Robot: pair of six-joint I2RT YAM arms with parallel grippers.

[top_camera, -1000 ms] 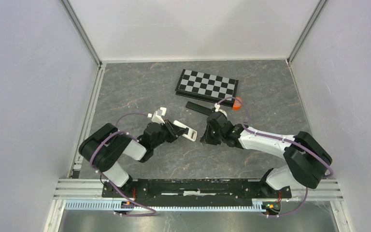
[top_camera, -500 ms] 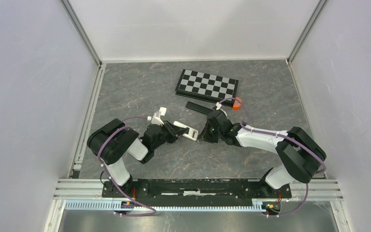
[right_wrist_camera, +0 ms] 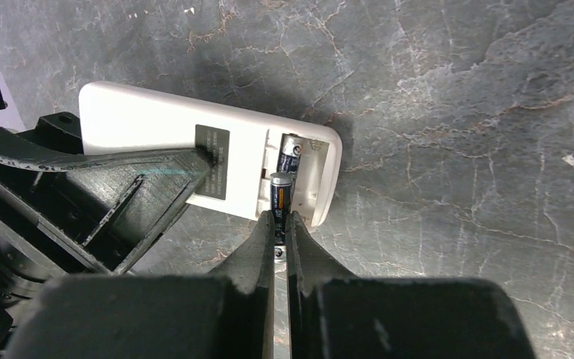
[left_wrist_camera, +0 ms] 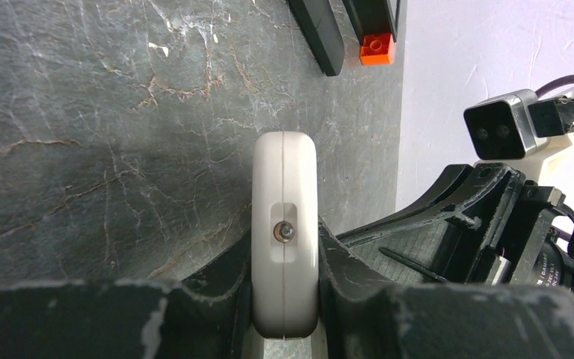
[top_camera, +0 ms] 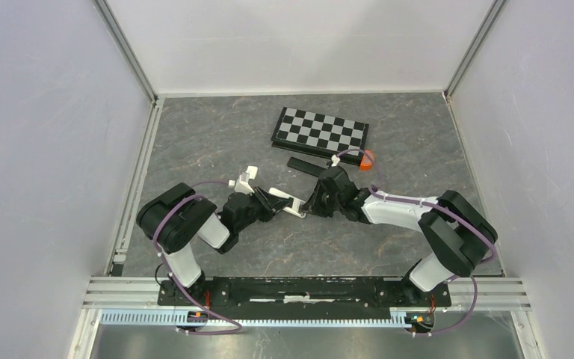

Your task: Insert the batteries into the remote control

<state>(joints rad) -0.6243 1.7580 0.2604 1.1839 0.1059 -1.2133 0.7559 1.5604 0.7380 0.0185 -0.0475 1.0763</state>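
My left gripper [left_wrist_camera: 285,258] is shut on the white remote control [left_wrist_camera: 285,224], clamping its two flat faces so it lies with its back up just above the table. The right wrist view shows the remote's back [right_wrist_camera: 149,123] with its battery bay uncovered at the end. One dark battery [right_wrist_camera: 291,149] lies inside the bay. My right gripper [right_wrist_camera: 280,221] is shut on a second battery [right_wrist_camera: 281,191], whose silvery tip sits at the bay's near rim. From the top view, the two grippers meet at the remote [top_camera: 293,206] in mid-table, left gripper [top_camera: 270,200] and right gripper [top_camera: 312,209].
A folded chessboard [top_camera: 320,131] lies at the back. In front of it is a long black remote [top_camera: 306,166] with an orange brick [top_camera: 366,159] beside it. The brick [left_wrist_camera: 377,49] also shows in the left wrist view. White walls enclose the table.
My right gripper has moved left with its battery, from beside the remote up to the open bay. The left gripper has held the remote nearly still.
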